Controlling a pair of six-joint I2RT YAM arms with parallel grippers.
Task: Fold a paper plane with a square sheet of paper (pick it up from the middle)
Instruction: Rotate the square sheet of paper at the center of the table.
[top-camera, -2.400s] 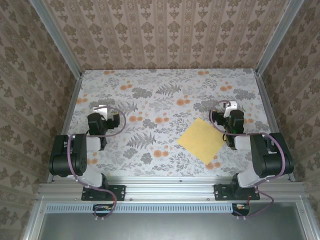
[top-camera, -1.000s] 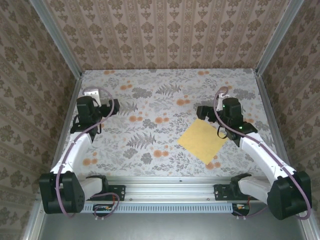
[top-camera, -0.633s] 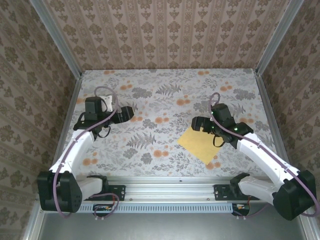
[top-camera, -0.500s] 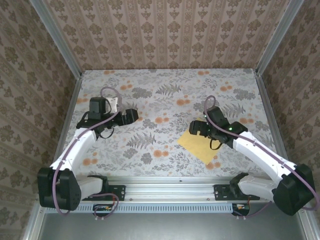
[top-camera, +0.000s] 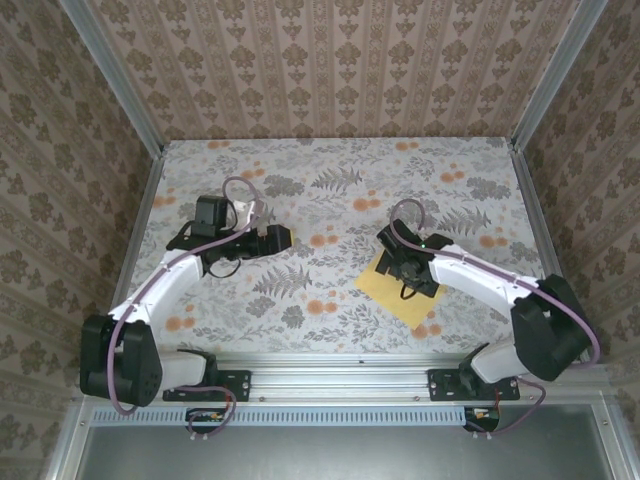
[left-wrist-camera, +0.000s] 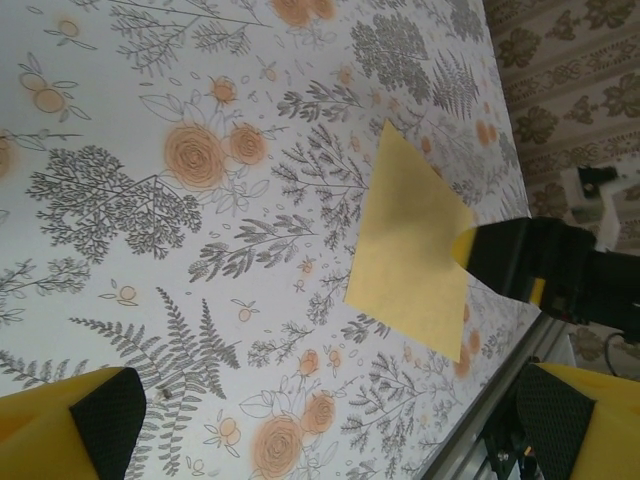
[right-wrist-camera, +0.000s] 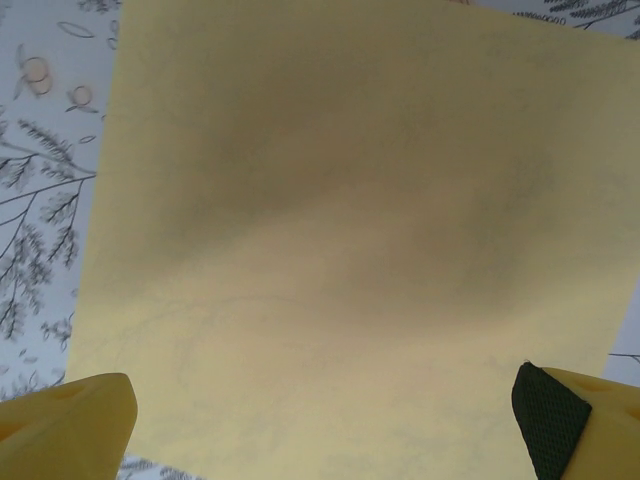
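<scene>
The square sheet of paper (top-camera: 383, 284) is plain yellow-orange and lies flat, with no crease, on the flowered cloth at the right of centre. My right gripper (top-camera: 411, 274) hangs open just above its middle. In the right wrist view the sheet (right-wrist-camera: 350, 230) spreads wide between the yellow fingertips (right-wrist-camera: 70, 420) of my right gripper (right-wrist-camera: 325, 425), which hold nothing. My left gripper (top-camera: 283, 240) is open and empty, left of the sheet and apart from it. From my left gripper (left-wrist-camera: 330, 430) the sheet (left-wrist-camera: 405, 250) lies ahead, with the right arm (left-wrist-camera: 560, 275) over its far corner.
The flowered cloth (top-camera: 330, 190) covers the whole table. Patterned walls (top-camera: 340, 60) close the back and both sides. An aluminium rail (top-camera: 340, 372) with both arm bases runs along the near edge.
Both arms have stretched out from their folded poses. The right gripper swung left and came down over the sheet's middle. The left gripper moved right toward the centre. Both stayed open.
</scene>
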